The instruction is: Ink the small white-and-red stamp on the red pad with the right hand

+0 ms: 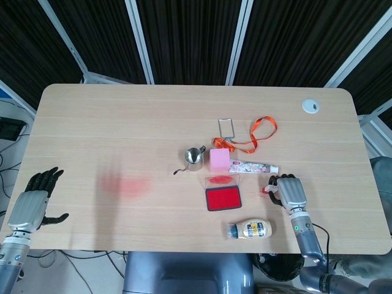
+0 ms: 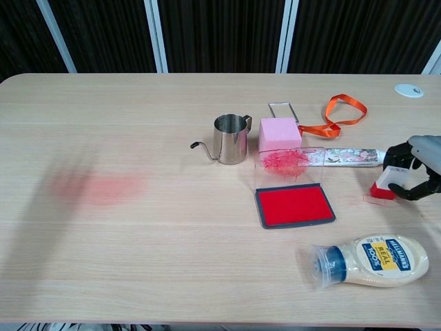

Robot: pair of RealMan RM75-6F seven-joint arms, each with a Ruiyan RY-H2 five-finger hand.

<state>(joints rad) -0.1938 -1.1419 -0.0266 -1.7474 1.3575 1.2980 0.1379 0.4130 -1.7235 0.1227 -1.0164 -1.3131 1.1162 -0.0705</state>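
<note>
The small white-and-red stamp [image 2: 388, 181] stands tilted just above the table, right of the red ink pad [image 2: 294, 205], over red ink marks. My right hand [image 2: 422, 169] curls around it from the right, fingers over its top and thumb below, pinching it. In the head view the right hand [image 1: 291, 192] covers most of the stamp [image 1: 270, 187], which lies well right of the pad [image 1: 223, 198]. My left hand [image 1: 33, 205] hovers at the table's near left corner, fingers spread, holding nothing.
Behind the pad are its raised clear lid [image 2: 289, 162], a pink block [image 2: 279, 134], a steel pitcher [image 2: 231, 138], a printed tube [image 2: 351, 157] and an orange lanyard [image 2: 341, 114]. A mayonnaise bottle [image 2: 372, 260] lies in front of the pad. A red smear [image 2: 103, 187] marks the table's left.
</note>
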